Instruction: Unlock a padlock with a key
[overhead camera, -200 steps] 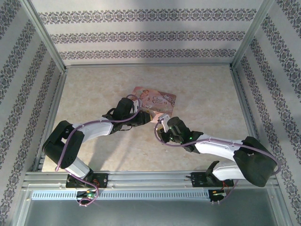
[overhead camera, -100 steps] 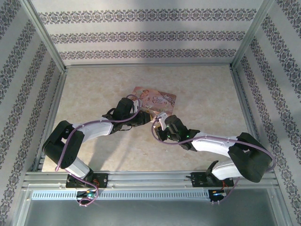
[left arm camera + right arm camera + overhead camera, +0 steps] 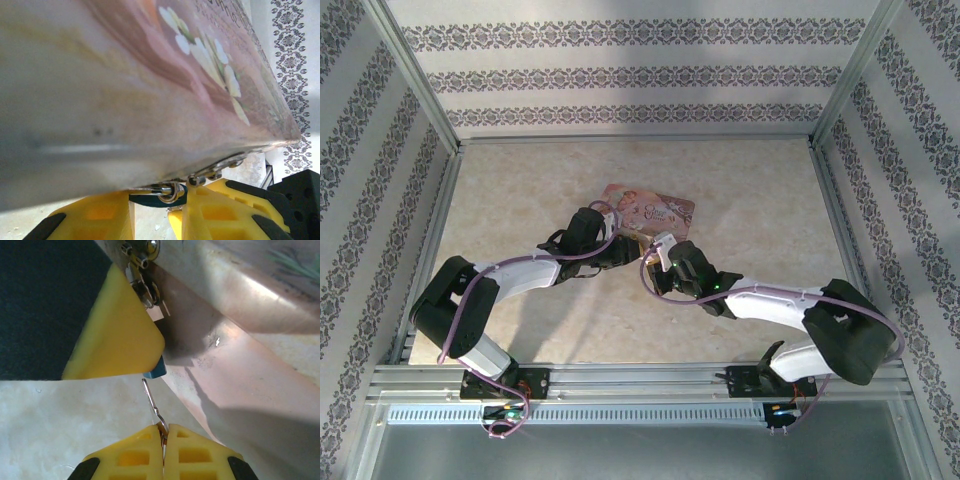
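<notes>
Beside the pink tin (image 3: 650, 212), left pincer (image 3: 156, 201) grips the padlock (image 3: 170, 191), right pincer (image 3: 163, 432) clamps the key (image 3: 150, 397)

- Left arm (image 3: 520, 272): white tubular link between rounded black joint housings, with a thin purple cable (image 3: 466, 297) looping alongside.
- Right arm (image 3: 775, 303): same white link, bulky black elbow housing, purple cable, small green indicator light (image 3: 717, 288).
- Left gripper (image 3: 157, 207) and right gripper (image 3: 163, 432): yellow moulded plastic fingers (image 3: 135, 460) with rectangular recesses and black-edged bases.

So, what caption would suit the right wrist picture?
Right gripper pinches a thin key, its tip pointing toward the padlock.
</notes>
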{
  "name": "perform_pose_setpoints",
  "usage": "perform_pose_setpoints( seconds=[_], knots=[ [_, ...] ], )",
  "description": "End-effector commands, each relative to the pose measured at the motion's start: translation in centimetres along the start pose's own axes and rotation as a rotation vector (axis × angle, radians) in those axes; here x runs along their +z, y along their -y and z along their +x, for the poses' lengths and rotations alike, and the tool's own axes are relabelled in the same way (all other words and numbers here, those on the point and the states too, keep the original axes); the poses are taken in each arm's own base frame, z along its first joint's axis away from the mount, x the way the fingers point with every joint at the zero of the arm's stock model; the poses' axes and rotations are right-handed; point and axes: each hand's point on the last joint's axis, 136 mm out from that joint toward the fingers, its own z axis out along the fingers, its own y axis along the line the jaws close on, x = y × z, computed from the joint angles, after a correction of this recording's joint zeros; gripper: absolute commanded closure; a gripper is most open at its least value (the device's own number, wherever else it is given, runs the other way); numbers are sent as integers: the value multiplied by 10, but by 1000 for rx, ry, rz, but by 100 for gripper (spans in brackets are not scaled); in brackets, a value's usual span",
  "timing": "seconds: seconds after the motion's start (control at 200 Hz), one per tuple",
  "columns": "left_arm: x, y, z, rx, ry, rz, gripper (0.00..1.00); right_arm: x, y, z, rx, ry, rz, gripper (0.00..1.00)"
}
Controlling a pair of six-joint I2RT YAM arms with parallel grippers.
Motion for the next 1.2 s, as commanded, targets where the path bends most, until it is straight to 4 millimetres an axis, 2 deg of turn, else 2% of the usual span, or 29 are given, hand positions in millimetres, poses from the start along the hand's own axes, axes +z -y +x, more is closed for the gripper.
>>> perform_pose_setpoints(
  seconds=[0.0,0.315,0.695,1.194],
  knots=[
    [-7,36,-7,41,14,94,75,2,-1,-12,-4,30,12,100],
    [-7,35,-7,39,16,92,76,5,0,-12,6,34,16,100],
    [-8,35,-7,39,15,92,75,2,-1,-22,20,77,-3,100],
    [-10,37,-6,35,17,96,76,-2,7,-30,55,141,-6,100]
  ],
)
